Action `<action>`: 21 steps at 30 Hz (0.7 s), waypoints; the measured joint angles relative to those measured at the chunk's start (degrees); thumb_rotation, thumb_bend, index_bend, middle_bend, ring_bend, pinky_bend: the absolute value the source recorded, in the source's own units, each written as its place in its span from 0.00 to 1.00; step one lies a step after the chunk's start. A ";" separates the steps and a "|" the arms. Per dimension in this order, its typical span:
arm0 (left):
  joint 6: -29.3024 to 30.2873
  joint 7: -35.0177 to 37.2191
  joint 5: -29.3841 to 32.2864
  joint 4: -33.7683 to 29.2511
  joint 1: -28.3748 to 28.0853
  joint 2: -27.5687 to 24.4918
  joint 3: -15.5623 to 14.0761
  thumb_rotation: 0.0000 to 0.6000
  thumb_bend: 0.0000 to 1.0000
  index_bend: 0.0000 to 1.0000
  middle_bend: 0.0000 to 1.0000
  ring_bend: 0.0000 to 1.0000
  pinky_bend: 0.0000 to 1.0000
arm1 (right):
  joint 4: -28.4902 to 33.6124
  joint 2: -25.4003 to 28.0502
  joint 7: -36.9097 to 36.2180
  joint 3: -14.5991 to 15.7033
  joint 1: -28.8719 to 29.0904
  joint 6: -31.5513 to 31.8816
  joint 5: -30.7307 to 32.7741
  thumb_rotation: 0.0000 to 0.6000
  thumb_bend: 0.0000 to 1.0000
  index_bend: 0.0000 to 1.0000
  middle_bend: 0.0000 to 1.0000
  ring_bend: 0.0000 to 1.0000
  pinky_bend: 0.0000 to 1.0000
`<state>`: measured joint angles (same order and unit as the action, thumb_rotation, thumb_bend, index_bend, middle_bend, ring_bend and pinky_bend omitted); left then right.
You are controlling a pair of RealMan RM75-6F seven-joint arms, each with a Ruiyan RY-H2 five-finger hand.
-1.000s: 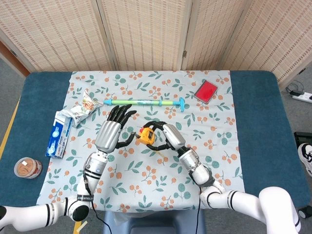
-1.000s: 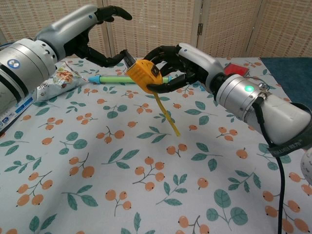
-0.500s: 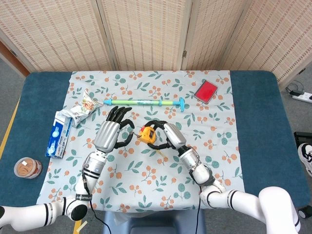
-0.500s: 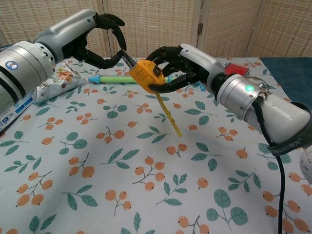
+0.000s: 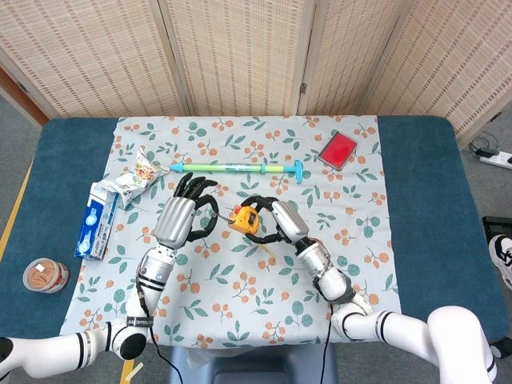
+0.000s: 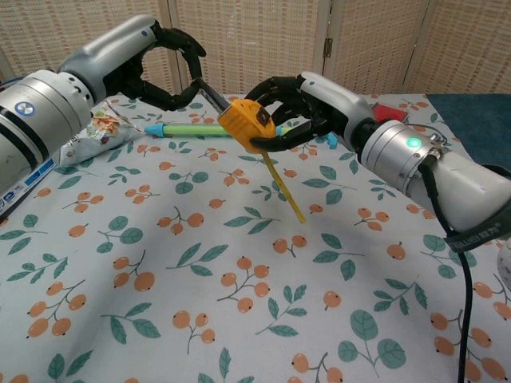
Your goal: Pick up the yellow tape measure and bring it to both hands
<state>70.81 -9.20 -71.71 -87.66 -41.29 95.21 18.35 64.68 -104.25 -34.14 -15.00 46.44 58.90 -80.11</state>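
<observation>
The yellow tape measure [image 6: 247,121] hangs in the air above the floral cloth, and my right hand [image 6: 307,108] grips it from the right. A yellow strap dangles from it towards the cloth. A short dark tape end sticks out of its left side, and my left hand [image 6: 152,68] pinches that end between thumb and a finger. In the head view the tape measure [image 5: 244,219] sits between my left hand [image 5: 182,218] and my right hand [image 5: 276,220], near the middle of the cloth.
A green and blue stick [image 5: 240,167] lies behind the hands. A red box [image 5: 338,149] sits at the back right. A snack bag [image 5: 138,176], a blue box [image 5: 99,220] and a round tin [image 5: 46,275] lie to the left.
My left hand's fingers have curled in from spread to a pinch on the tape end. My right hand has shifted slightly right with the tape measure.
</observation>
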 measured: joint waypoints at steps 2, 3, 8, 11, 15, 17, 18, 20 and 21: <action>0.06 0.88 0.12 0.01 0.19 -0.18 0.17 1.00 0.85 0.63 0.26 0.16 0.00 | 0.12 0.34 0.09 0.03 -0.12 -0.11 0.09 1.00 0.47 0.50 0.47 0.41 0.27; 0.19 1.44 0.15 0.05 0.38 -0.35 0.27 1.00 0.85 0.63 0.26 0.16 0.00 | 0.25 0.68 0.20 0.12 -0.24 -0.17 0.11 1.00 0.47 0.50 0.47 0.41 0.27; 0.52 3.73 0.36 0.49 1.14 -1.33 0.68 1.00 0.85 0.63 0.27 0.18 0.00 | 1.21 3.13 0.64 0.99 -1.15 -0.59 0.04 1.00 0.47 0.50 0.47 0.41 0.27; 0.60 5.33 0.80 1.16 1.84 -2.48 1.06 1.00 0.86 0.62 0.27 0.18 0.00 | 2.24 5.48 0.98 1.86 -2.11 -0.75 -0.13 1.00 0.47 0.50 0.47 0.41 0.27; 0.40 8.07 1.70 2.27 2.97 -4.23 1.49 1.00 0.86 0.61 0.27 0.18 0.00 | 3.87 9.74 1.88 3.64 -4.19 -0.58 -0.56 1.00 0.47 0.50 0.47 0.41 0.27; 0.22 9.68 2.19 2.76 3.52 -5.06 1.75 1.00 0.86 0.61 0.27 0.18 0.00 | 4.57 11.69 2.18 4.55 -5.31 -0.45 -0.72 1.00 0.47 0.50 0.47 0.41 0.27; 0.05 10.89 2.52 3.14 3.89 -5.65 1.94 1.00 0.86 0.61 0.27 0.18 0.00 | 5.05 12.97 2.29 5.16 -6.09 -0.30 -0.83 1.00 0.47 0.50 0.47 0.41 0.27; -0.31 12.87 2.98 3.74 4.41 -6.53 2.25 1.00 0.86 0.60 0.27 0.18 0.00 | 5.74 14.78 2.39 6.06 -7.28 0.00 -1.04 1.00 0.47 0.50 0.47 0.41 0.27; -0.67 14.33 3.21 4.16 4.71 -7.11 2.42 1.00 0.86 0.60 0.27 0.18 0.00 | 6.16 15.90 2.38 6.63 -8.09 0.27 -1.19 1.00 0.47 0.50 0.47 0.41 0.27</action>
<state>70.14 5.13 -68.50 -83.51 -36.58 88.10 20.78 70.84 -88.35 -31.76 -8.37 38.35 59.17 -81.29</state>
